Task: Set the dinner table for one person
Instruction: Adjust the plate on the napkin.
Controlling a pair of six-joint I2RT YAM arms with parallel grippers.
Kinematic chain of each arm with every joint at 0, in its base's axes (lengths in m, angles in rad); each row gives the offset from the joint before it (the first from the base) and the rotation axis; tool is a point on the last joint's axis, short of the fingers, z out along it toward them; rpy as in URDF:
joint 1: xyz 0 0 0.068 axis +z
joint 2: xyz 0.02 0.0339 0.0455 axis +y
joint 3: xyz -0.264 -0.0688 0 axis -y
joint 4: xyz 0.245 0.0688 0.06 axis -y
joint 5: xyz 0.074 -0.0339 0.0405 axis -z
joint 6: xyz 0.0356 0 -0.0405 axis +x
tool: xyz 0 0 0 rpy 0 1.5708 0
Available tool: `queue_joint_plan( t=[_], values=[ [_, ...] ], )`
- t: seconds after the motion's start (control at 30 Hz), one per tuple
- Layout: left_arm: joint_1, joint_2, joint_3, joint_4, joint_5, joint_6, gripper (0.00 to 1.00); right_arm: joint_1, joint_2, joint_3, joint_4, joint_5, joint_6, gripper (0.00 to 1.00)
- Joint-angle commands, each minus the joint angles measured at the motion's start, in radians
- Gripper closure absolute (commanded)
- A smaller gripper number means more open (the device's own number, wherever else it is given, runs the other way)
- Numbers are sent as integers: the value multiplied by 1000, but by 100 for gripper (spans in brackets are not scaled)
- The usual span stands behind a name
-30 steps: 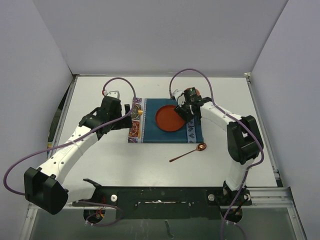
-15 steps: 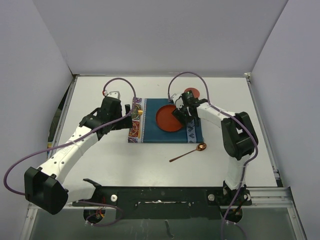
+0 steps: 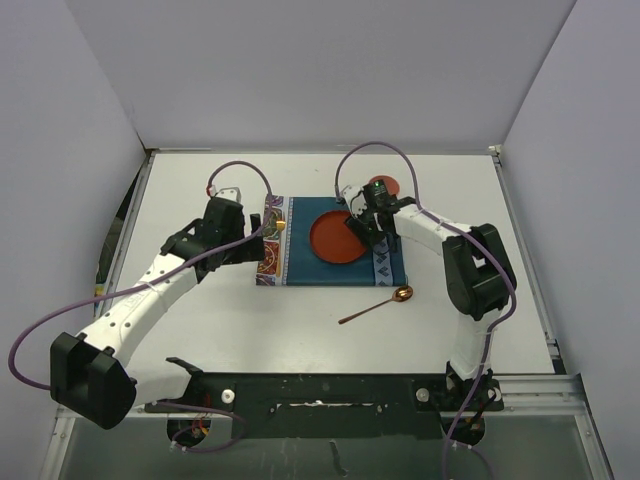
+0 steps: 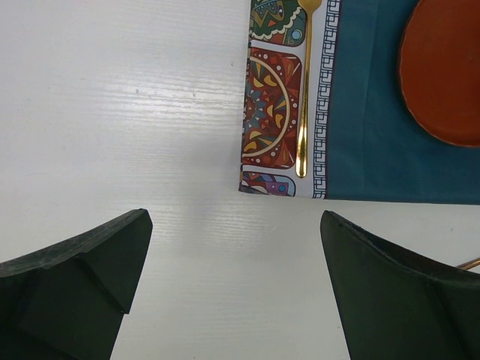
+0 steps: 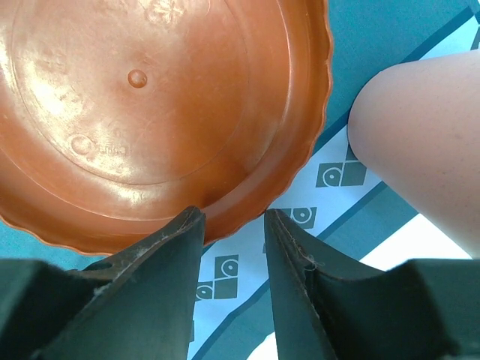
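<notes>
Looking down on the dinner table [image 3: 285,335]: white, flat, edged in thin metal, boxed on three sides by plain pale wall panels [image 3: 320,70]. Lying at mid-table, square to the edges, a teal placemat [image 3: 298,268] with patterned ends. Sitting on the teal field, right of centre, an orange scalloped plate [image 3: 335,240]. Stretched along the left patterned end, a gold utensil [image 4: 303,112], head cut off by the frame edge. Resting on white tabletop just beside the mat's near right corner, a copper spoon [image 3: 375,308], slanted, bowl toward the mat. Behind the mat's far right corner, a small red round thing [image 3: 386,185], partly hidden by the arm. Left gripper [image 4: 234,221] spread wide, holding nothing, hanging over white surface by the mat's left end. Right gripper [image 5: 232,217] set narrow, a slim gap showing, plate's rim at its mouth; contact with the rim impossible to tell. Just right of it, over the mat's border, a pale pinkish rounded shape [image 5: 420,142], not identifiable.
</notes>
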Motion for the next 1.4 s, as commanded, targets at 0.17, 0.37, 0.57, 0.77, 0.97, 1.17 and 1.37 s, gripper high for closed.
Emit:
queue_joint_plan(
  t=[0.17, 0.37, 0.57, 0.77, 0.97, 1.17, 1.37],
  values=[
    [6, -34, -2, 57, -9, 16, 2, 14, 22, 51, 35, -43, -5, 63],
    [7, -36, -12, 62, -6, 10, 2, 43, 51, 61, 24, -60, -11, 63],
    [7, -49, -31, 65, -6, 1, 2, 82, 63, 63, 27, -44, -26, 64],
    [7, -50, -31, 67, -7, -2, 2, 85, 50, 55, 23, -38, -38, 64],
    [7, -37, -21, 87, 1, 3, 2, 87, 4, 54, 19, -9, -59, 65],
    [7, -22, -9, 93, 12, 12, 2, 86, 1, 54, 32, 7, -71, 65],
    [7, -22, -21, 97, 19, 11, 2, 88, 29, 97, 22, 18, -71, 85]
  ],
)
